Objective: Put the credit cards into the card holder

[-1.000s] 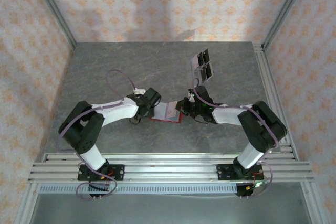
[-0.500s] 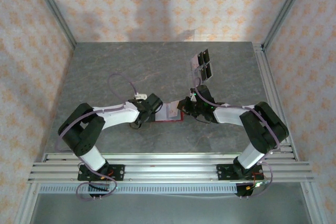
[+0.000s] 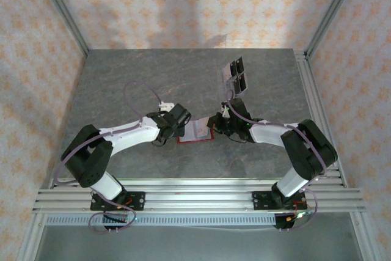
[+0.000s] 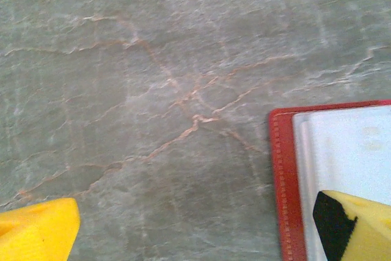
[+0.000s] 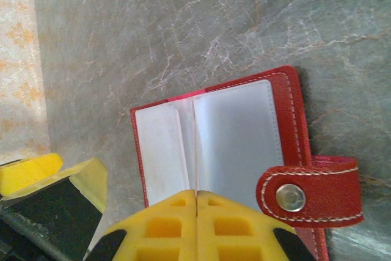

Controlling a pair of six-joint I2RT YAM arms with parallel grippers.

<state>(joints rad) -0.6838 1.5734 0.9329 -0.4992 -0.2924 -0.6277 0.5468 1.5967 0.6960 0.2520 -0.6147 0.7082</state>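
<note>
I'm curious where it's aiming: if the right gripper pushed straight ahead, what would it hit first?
Most likely the open card holder: the shut right gripper points at its clear sleeves; depth is unclear.

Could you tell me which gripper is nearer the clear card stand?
Right. The right gripper is on the near side of the card stand; the left gripper is farther off, across the open card holder.

The red card holder (image 5: 232, 132) lies open and flat on the gray bench (image 5: 183, 22). Its pale pockets face up.
</note>
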